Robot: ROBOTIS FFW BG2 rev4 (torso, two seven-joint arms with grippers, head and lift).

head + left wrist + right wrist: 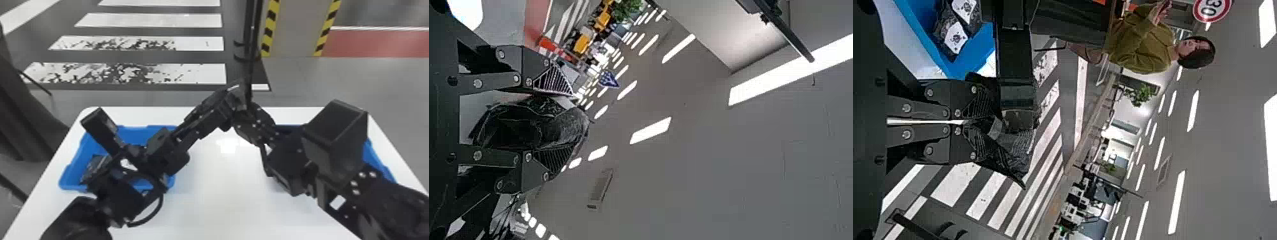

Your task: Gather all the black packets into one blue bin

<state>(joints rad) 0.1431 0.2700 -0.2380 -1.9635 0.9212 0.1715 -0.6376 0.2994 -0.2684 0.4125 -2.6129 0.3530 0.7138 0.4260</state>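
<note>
Between the 2 fingers of the left pincer (226, 103) sits a black packet (561, 127)

there is one white counter (223, 198) carrying two blue bins, a left bin (71, 172) and a right bin (376, 159), with two pincers, left pincer (220, 105) and right pincer (250, 113), near the head view's middle. at least two bin packets (943, 25) lie upper left in the right wrist view, plus one gripped packet (1020, 147) at left of centre.
</note>
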